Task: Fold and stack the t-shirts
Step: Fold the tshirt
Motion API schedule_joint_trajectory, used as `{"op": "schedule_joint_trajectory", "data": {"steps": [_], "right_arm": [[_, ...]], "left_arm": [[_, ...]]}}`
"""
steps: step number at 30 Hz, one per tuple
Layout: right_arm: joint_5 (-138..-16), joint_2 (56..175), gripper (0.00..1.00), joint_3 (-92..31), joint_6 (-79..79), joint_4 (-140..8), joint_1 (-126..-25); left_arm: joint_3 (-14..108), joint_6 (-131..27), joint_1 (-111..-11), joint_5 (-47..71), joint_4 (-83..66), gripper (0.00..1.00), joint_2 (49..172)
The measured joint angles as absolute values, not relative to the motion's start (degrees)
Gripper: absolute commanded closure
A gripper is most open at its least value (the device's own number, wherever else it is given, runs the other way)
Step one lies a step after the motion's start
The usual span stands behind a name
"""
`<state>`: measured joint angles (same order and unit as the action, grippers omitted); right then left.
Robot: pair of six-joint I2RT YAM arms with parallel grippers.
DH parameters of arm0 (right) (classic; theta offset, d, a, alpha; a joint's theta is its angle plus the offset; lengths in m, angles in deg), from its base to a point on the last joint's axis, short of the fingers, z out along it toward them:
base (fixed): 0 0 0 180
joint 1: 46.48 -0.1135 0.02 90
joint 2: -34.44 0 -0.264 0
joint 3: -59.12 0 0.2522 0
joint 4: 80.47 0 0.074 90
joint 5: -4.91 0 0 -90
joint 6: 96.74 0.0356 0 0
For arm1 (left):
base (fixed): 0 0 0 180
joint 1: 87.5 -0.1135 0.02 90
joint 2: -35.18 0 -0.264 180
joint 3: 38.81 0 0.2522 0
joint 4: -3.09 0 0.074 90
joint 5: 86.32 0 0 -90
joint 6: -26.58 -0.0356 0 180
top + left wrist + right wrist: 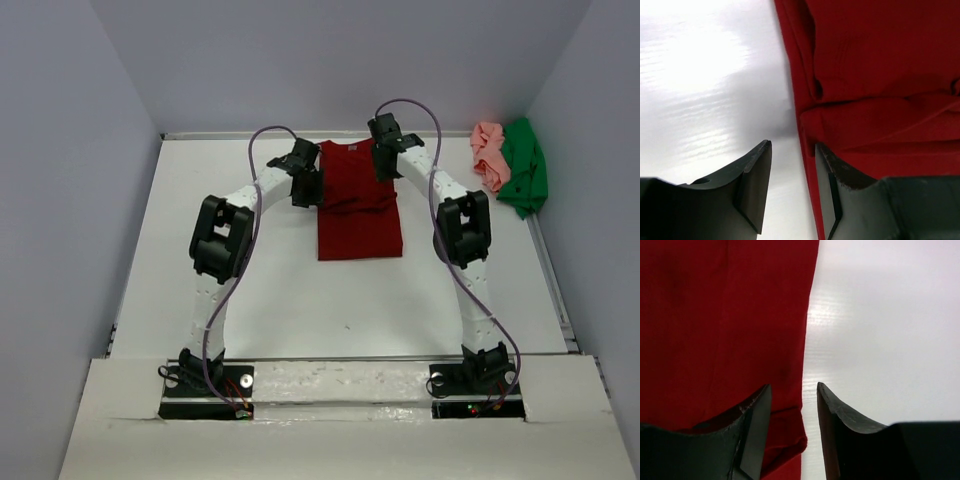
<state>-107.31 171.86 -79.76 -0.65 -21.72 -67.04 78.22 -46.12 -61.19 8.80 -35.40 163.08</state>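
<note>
The dark red t-shirt [358, 215] lies flat at the back middle of the table, folded into a narrow upright rectangle. My left gripper [308, 190] hangs over its left edge and my right gripper [386, 165] over its right edge near the collar. In the left wrist view the left gripper [793, 145] is open, with the red shirt's [875, 75] folded edge running up beside the right finger. The right gripper [793, 385] is open too, and the shirt's [715, 315] edge sits between its fingers, unclamped. The pale pink t-shirt [489, 155] and the bright green t-shirt [524, 170] lie crumpled together in the back right corner.
The white table [300, 300] is boxed in by pale walls on the left, back and right. Both arm bases stand at the near edge, and purple cables loop above the arms.
</note>
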Motion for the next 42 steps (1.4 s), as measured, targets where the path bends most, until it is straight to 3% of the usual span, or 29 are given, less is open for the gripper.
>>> {"op": "schedule_joint_trajectory", "data": {"steps": [10,13,14,15,16,17,20,21,22,42], "right_arm": [[-107.31,171.14,0.54,-86.19,-4.43,-23.92,-66.32],[-106.94,167.67,0.67,-80.2,-3.91,-24.19,-66.32],[-106.83,166.4,0.7,-78.26,-3.54,-23.88,-66.32],[-106.59,165.06,0.74,-76.29,-3.01,-23.62,-66.32],[-106.24,163.12,0.83,-73.64,-2.62,-23.42,-66.32],[-106.0,161.57,0.84,-71.26,-2.05,-23.9,-66.32],[-105.85,156.82,0.89,-64.86,-0.8,-24.01,-66.32],[-105.67,155.71,0.98,-63.42,-0.43,-23.75,-66.32],[-105.39,154.94,1.0,-62.32,-0.15,-23.88,-66.32],[-97.39,152.82,1.0,-56.79,3.83,-25.02,-67.3]], "left_arm": [[73.91,-45.31,-60.45,-2.58,-32.96,0.51,149.94],[73.95,-45.29,-60.43,-2.52,-32.34,0.63,146.75],[73.95,-45.27,-60.27,-2.08,-32.23,0.71,146.03],[73.95,-45.34,-60.08,-1.43,-32.15,0.91,145.72],[73.95,-45.29,-59.71,-0.81,-32.02,0.98,145.59],[73.47,-44.9,-59.16,-0.03,-31.36,1.0,145.59],[70.35,-44.29,-56.97,3.06,-30.16,1.0,145.81],[69.41,-44.13,-56.08,3.89,-30.09,1.0,146.05],[68.62,-43.98,-55.49,4.59,-30.14,1.0,146.51],[74.22,-42.1,-51.62,9.15,-31.12,1.0,158.82]]}}
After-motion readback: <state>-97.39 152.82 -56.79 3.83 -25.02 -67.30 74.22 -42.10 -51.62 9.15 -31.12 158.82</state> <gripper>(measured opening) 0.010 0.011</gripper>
